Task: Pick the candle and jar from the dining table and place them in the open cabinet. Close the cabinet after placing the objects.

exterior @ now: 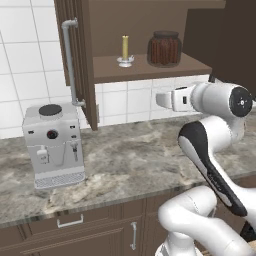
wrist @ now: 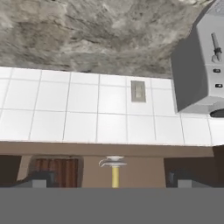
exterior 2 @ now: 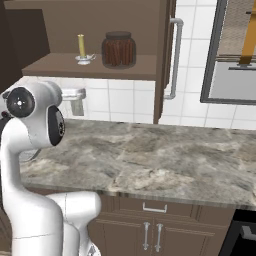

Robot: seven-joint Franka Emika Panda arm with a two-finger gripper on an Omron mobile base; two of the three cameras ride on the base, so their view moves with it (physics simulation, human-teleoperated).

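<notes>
Your candle and jar already stand side by side on the cabinet shelf. Your gripper hangs just below it, fingers spread wide and empty. Closing comes next: reach for the door handle.

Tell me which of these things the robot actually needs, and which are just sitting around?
Part of the job: candle, jar, both on the shelf of the open cabinet.

Just there: coffee machine, marble counter, wall switch.
</notes>
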